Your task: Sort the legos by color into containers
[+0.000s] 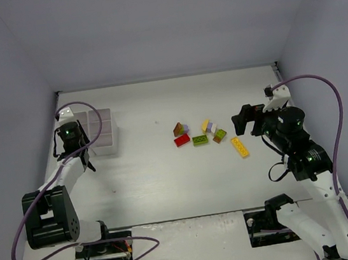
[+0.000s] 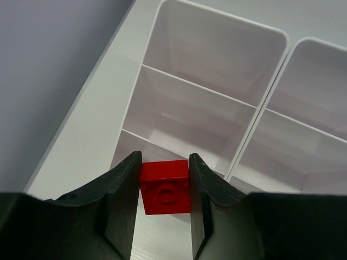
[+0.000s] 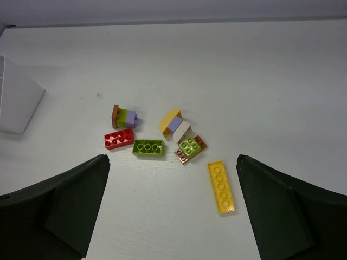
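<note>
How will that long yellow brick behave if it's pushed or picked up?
The long yellow brick looks like hard plastic, so probably stiff and light. It lies flat and thin on the table, so a push should slide it, not roll or tip it. Its low sides might be awkward to grip.

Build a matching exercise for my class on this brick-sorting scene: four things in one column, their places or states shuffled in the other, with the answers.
Column 1
1. square red studded plastic brick
2. long flat yellow plastic brick
3. white divided plastic tray
4. right gripper

Column 2
A. wide open, holding nothing
B. at the table's far left
C. clamped between the left gripper's fingers
D. flat on the table, nearest the right gripper

Pairs: 1-C, 2-D, 3-B, 4-A
</note>
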Robot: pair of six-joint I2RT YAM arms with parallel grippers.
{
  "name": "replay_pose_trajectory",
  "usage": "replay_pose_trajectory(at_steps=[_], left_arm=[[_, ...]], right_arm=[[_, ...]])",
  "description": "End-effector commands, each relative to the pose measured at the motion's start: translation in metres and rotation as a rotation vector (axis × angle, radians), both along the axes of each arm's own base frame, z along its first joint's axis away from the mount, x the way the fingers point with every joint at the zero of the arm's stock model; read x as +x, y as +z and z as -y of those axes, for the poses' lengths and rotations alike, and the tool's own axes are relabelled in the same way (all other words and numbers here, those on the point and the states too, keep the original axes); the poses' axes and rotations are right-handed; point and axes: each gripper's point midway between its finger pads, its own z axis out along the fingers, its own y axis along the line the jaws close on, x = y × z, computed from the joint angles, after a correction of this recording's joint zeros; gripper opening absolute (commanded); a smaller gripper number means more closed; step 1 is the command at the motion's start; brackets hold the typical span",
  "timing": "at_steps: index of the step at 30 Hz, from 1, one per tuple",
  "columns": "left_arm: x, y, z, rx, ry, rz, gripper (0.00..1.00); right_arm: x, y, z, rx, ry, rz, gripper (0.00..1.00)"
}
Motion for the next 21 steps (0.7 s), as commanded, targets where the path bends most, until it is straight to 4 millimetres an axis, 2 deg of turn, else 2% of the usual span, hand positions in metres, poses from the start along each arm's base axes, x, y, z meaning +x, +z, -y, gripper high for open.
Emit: replay_pose_trajectory(at_steps=[1, 13, 18, 21], left_arm=[[0.0159, 0.0269, -0.0033, 0.0, 0.005, 0.118, 0.19], [0.0155, 0.0219, -0.0025, -0.006, 0.004, 0.116, 0.27], [0.0145, 0.0208, -0.0026, -0.009, 0.007, 0.115, 0.35], [0.0143, 0.0187, -0.0031, -0.007, 0.009, 0.11, 0.37]], right_arm=[[0.0048, 0.0124, 0.0005, -0.003, -0.006, 0.058, 1.0], [0.0042, 0.0125, 0.0014, -0.003, -0.011, 0.058, 1.0], [0.0045, 0.0114, 0.001, -0.004, -0.009, 0.053, 1.0], [0.0047, 0.0117, 0.001, -0.005, -0.009, 0.055, 1.0]])
